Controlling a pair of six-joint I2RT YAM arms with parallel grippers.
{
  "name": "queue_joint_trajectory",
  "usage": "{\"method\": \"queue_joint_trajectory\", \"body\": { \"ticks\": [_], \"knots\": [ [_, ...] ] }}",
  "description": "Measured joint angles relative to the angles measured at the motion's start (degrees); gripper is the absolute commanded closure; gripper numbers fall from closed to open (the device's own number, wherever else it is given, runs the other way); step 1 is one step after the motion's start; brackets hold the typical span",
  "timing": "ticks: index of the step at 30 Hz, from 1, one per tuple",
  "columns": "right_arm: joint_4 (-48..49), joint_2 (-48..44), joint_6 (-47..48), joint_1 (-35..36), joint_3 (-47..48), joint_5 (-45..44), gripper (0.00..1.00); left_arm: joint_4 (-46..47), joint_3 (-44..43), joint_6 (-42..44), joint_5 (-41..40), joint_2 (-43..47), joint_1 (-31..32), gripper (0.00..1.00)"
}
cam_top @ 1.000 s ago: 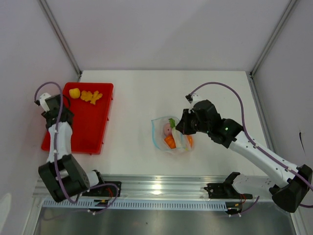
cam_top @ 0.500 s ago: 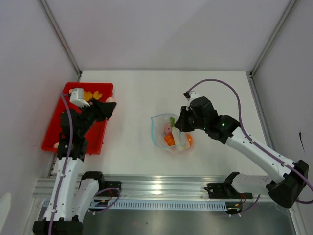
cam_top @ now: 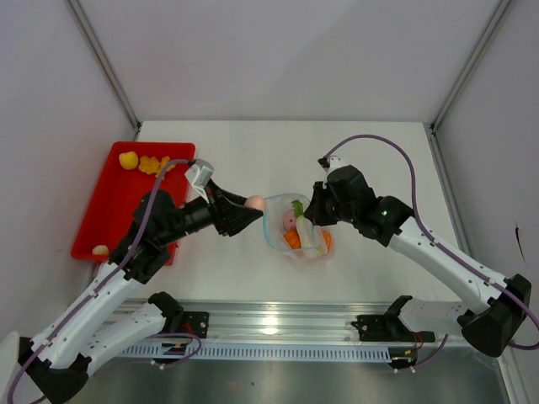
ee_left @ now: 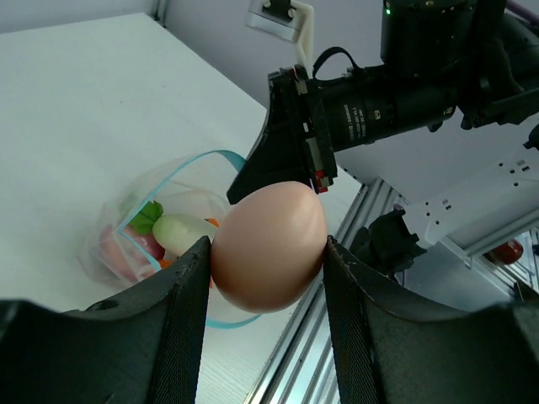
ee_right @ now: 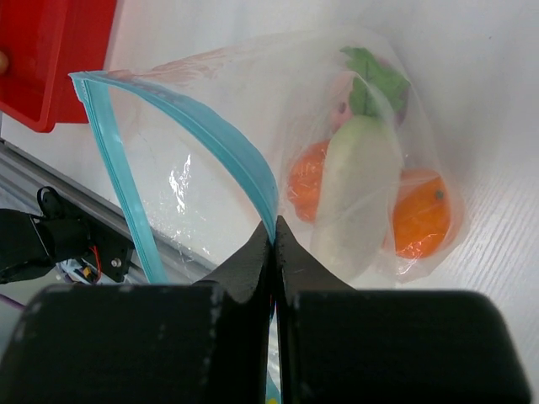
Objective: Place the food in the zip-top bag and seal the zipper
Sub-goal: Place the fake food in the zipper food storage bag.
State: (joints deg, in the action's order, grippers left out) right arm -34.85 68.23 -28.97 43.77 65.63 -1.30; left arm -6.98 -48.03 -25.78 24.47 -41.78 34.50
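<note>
zip-top bag (cam_top: 290, 242) lies on the white surface (cam_top: 236, 151). its mouth is held up by the right pincer (cam_top: 313, 208), whose fingers are pressed together on the blue-teal zipper (ee_right: 181, 139) at the bag's right side. inside the bag i can make out two orange pieces, a white radish with green leaves and something pink.

what's new is the left arm. a second ago it was back over the red tray (cam_top: 105, 210), well to the left of the bag. now it has swung across, and the left pincer (cam_top: 251, 204) hangs just left of the bag's mouth, clamped on a tan egg (ee_left: 269, 246). the right pincer has kept its grip throughout.

the egg looks nearly ready to go in; i'd guess it needs to travel a little further over the mouth before release. yellow pieces (cam_top: 143, 162) and one small piece are left on the tray, far left of the bag, so loading isn't finished and sealing is some way off.
</note>
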Motion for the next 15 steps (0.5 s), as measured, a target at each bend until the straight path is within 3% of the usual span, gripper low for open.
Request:
{"method": "queue_joint_trajectory", "body": {
  "ticks": [11, 15],
  "knots": [
    [-1.1, 0.0, -1.5, 0.0, 1.4, -1.3, 1.0, -3.2, -3.9, 1.1, -10.4, -16.5, 13.2, 0.99],
    [-1.6, 0.0, -1.5, 0.0, 1.9, -1.8, 1.0, -5.5, -6.9, 1.4, -15.0, -20.4, 15.3, 0.79]
  ]
}}
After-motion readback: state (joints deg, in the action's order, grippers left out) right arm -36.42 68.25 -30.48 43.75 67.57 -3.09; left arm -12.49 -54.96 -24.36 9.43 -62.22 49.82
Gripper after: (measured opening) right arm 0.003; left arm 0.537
